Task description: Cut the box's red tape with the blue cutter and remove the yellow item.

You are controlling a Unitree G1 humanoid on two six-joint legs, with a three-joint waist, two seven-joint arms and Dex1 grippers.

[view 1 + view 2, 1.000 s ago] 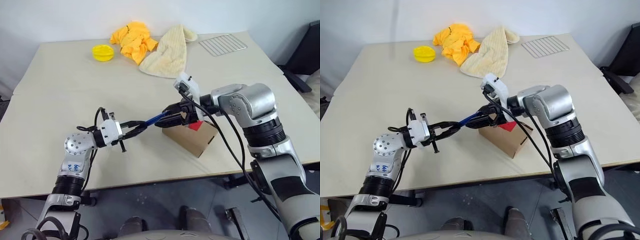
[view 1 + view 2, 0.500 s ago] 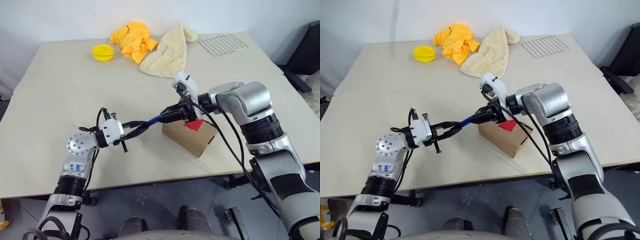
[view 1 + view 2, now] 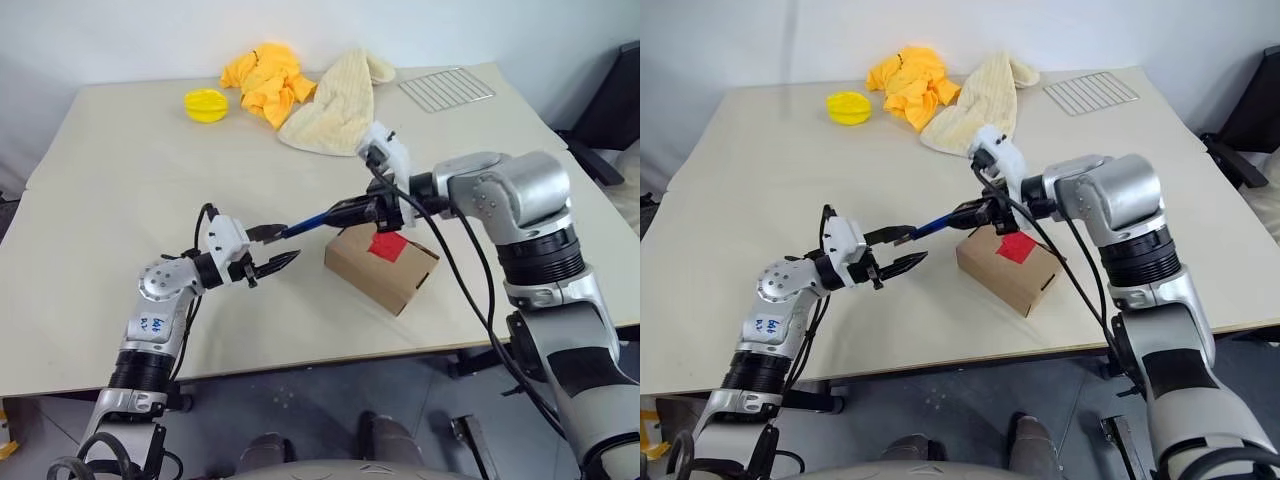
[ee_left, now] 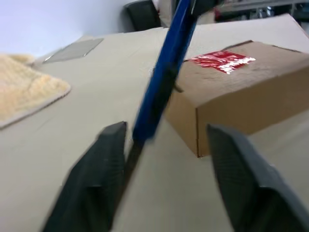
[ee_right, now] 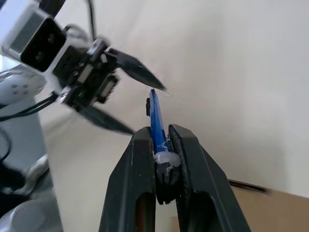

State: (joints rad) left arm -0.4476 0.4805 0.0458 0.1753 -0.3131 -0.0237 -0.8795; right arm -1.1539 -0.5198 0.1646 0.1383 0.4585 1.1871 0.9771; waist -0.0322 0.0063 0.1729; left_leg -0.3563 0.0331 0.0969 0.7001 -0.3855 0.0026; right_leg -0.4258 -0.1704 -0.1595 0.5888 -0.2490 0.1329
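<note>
The brown box [image 3: 385, 272] lies near the table's front edge, closed, with the red tape [image 3: 387, 244] on its top. Just above the box's left end, my right gripper [image 3: 366, 211] is shut on one end of the blue cutter [image 3: 315, 222]. The cutter slants down to the left. Its free end reaches between the fingers of my left gripper [image 3: 286, 246], which stands open to the left of the box. In the left wrist view the cutter [image 4: 164, 77] passes close to one finger [image 4: 108, 159], with the box [image 4: 241, 101] behind. The yellow item is out of view.
At the table's far side lie a round yellow dish [image 3: 206, 104], a yellow-orange cloth [image 3: 268, 80], a cream towel [image 3: 335, 105] and a wire rack [image 3: 446, 88]. The box sits close to the front table edge [image 3: 300, 365].
My left gripper has opened and let go of the blue cutter. My right gripper has shut on the cutter's other end and lifted it slightly, up and to the right.
</note>
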